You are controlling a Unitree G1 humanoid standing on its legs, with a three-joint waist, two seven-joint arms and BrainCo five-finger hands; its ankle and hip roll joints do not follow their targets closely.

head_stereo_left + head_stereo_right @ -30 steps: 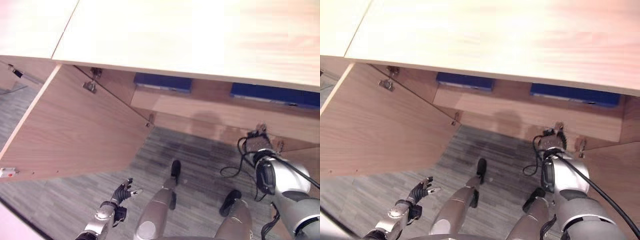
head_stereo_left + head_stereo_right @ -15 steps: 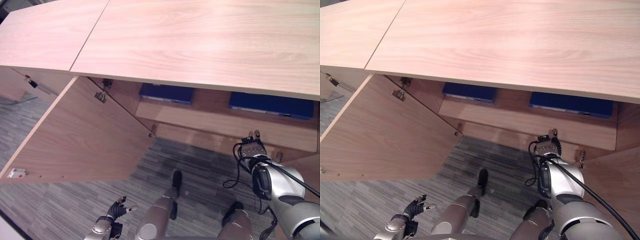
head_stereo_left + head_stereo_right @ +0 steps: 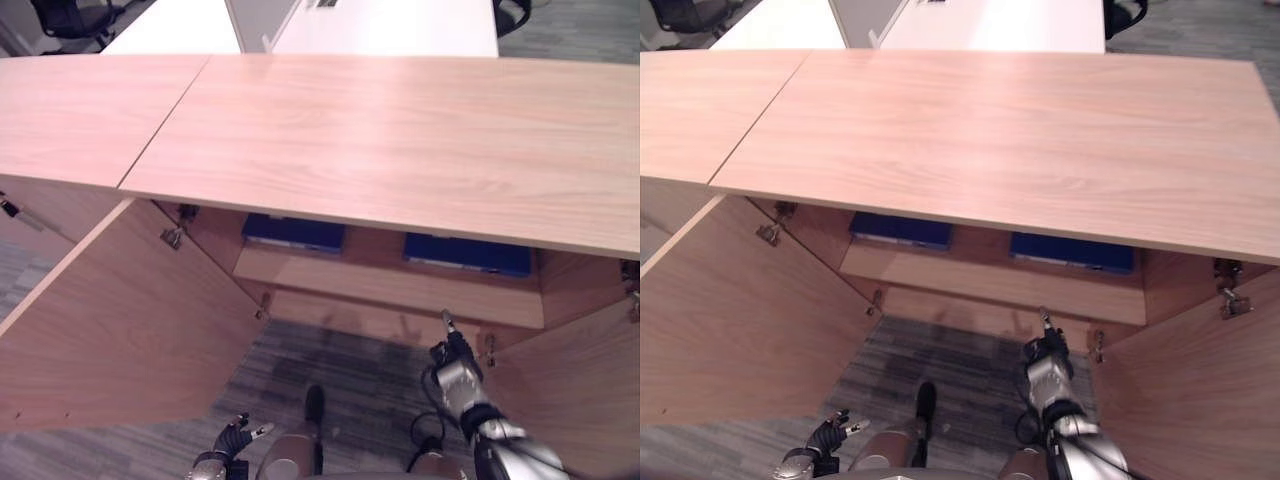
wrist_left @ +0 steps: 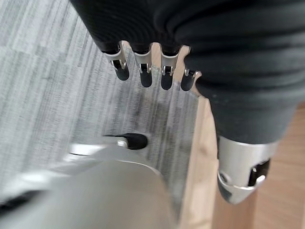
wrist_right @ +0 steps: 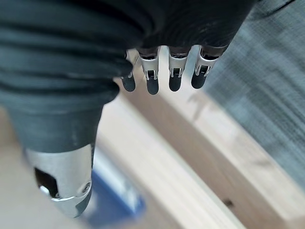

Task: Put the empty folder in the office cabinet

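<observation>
Inside the open cabinet, 2 blue folders lie apart from both empty hands' straight fingers.

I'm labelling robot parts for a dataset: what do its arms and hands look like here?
Both arms are silver-grey. Each hand, left hand and right hand, has a dark ribbed cover over its back and wrist, silver fingers ending in dark tips, and a thicker silver thumb set apart.
</observation>
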